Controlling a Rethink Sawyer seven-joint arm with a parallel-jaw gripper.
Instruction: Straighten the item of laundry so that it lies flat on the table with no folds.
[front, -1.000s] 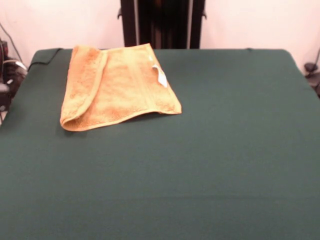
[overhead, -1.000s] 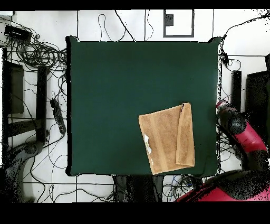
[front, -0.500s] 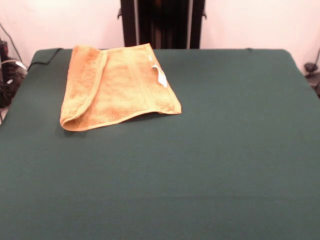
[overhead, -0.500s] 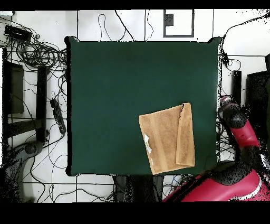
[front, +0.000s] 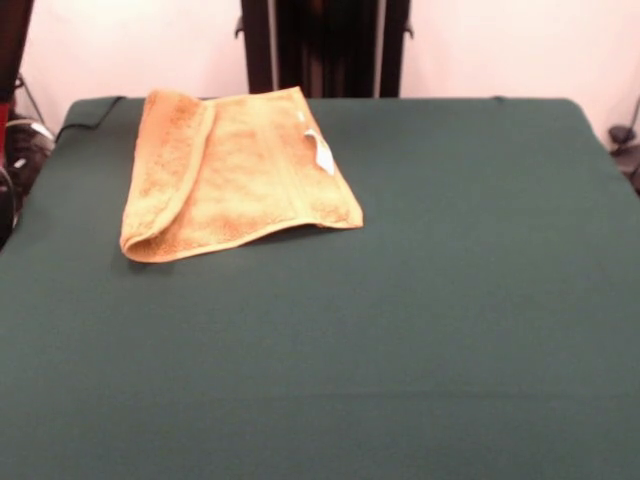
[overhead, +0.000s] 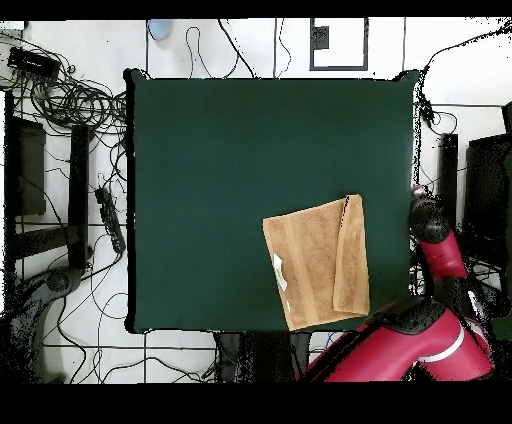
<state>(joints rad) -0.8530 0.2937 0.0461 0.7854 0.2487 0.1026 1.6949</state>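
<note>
The golden-orange towel (front: 240, 170) lies on the dark green table (front: 420, 300) at its far left, close to the pedestal side. One long side is folded over into a strip (front: 165, 165), and the white tag (front: 321, 152) shows on top. In the overhead view the towel (overhead: 310, 262) lies near the table's (overhead: 250, 150) bottom right corner, with the folded strip (overhead: 351, 255) on its right. The red arm's dark end (overhead: 428, 215) hangs off the table, just beyond its right edge and apart from the towel. I cannot make out the gripper's state.
The black pedestal (front: 325, 45) stands behind the table's far edge. Cables and black stands (overhead: 60, 150) crowd the floor to the left of the table. The red arm (overhead: 430, 335) curves round the bottom right corner. A small pale blue thing (overhead: 159, 28) shows at the top edge.
The red arm has swung in closer beside the table's right edge and now shows at the front view's left edge. The towel has not moved. A pale blue thing has appeared at the overhead's top.
</note>
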